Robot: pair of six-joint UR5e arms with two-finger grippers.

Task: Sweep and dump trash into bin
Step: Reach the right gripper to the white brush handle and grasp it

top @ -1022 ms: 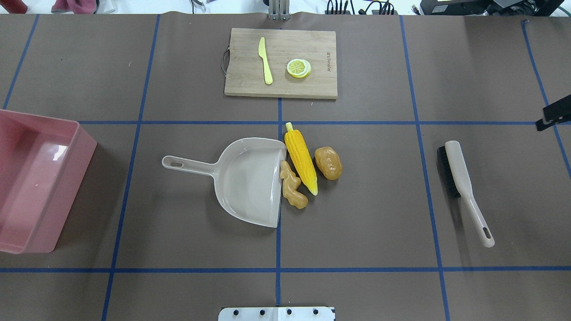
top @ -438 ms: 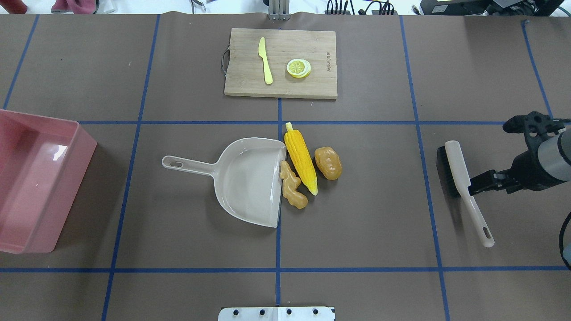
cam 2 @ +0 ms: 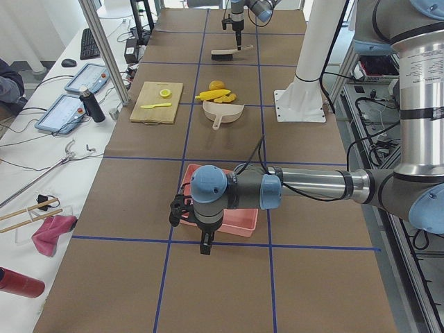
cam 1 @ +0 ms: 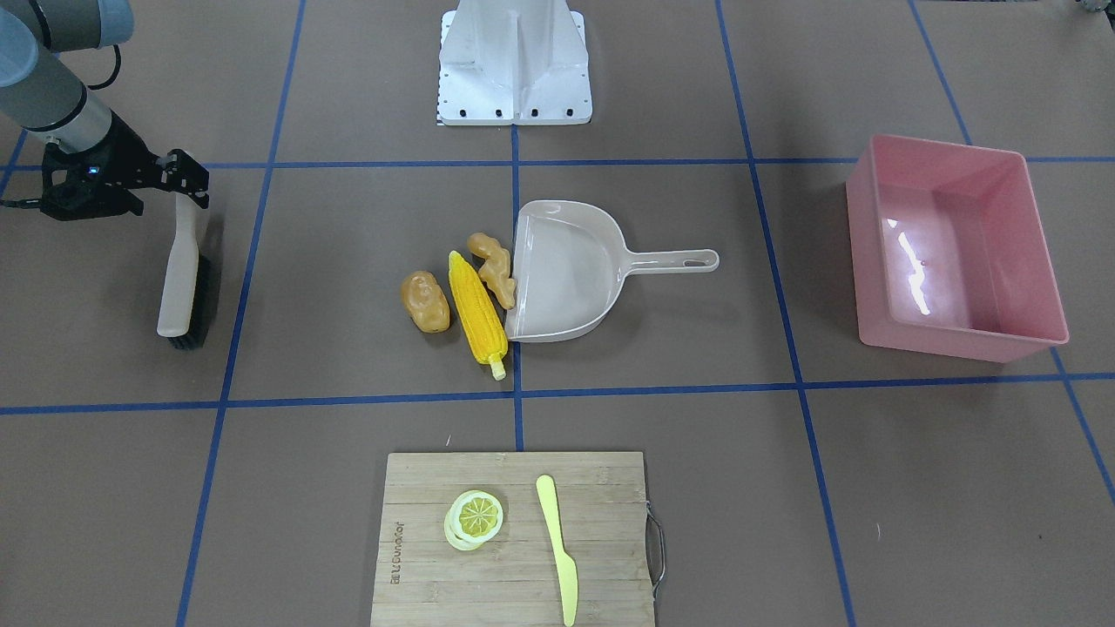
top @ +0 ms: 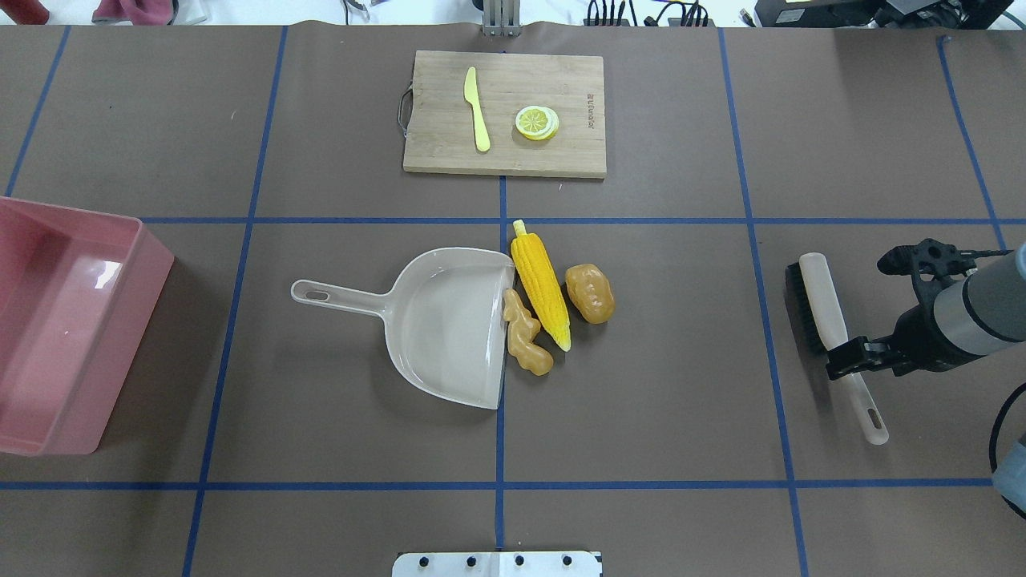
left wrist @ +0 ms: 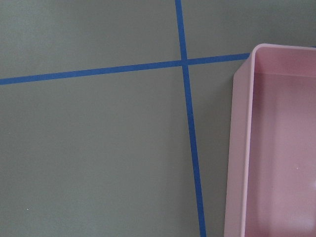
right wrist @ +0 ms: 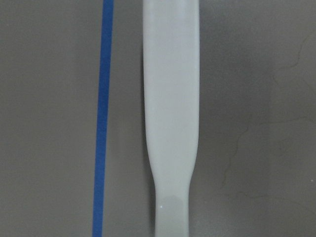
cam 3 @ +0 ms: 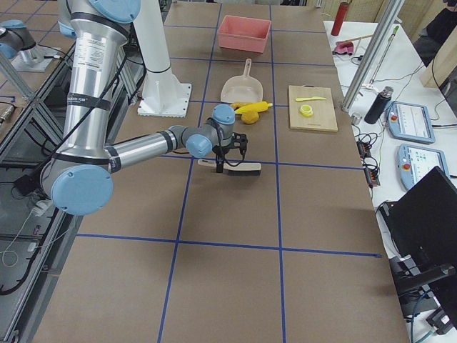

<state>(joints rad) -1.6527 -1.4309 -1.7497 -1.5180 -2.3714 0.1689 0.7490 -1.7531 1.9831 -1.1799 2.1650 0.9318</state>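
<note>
The trash lies mid-table at the mouth of a beige dustpan (top: 445, 328): a yellow corn cob (top: 542, 280), a brownish potato (top: 590, 293) to its right and a tan ginger root (top: 525, 332) touching the pan's lip. The pink bin (top: 64, 320) stands at the left edge. My right gripper (top: 846, 357) hovers over the handle of a beige brush (top: 822, 296) with its jaws apart; the right wrist view shows the handle (right wrist: 170, 98) just below. My left gripper (cam 2: 206, 246) hangs beside the bin's near end (left wrist: 286, 148); I cannot tell whether it is open or shut.
A wooden cutting board (top: 505, 112) at the far middle holds a pale yellow knife (top: 477, 108) and a lemon slice (top: 537, 123). The robot's base plate (top: 497, 563) sits at the near edge. Blue tape lines cross the brown table.
My right arm has come in from the right edge and moved back-left until the gripper is over the brush handle. The trash, dustpan and bin have not moved.
</note>
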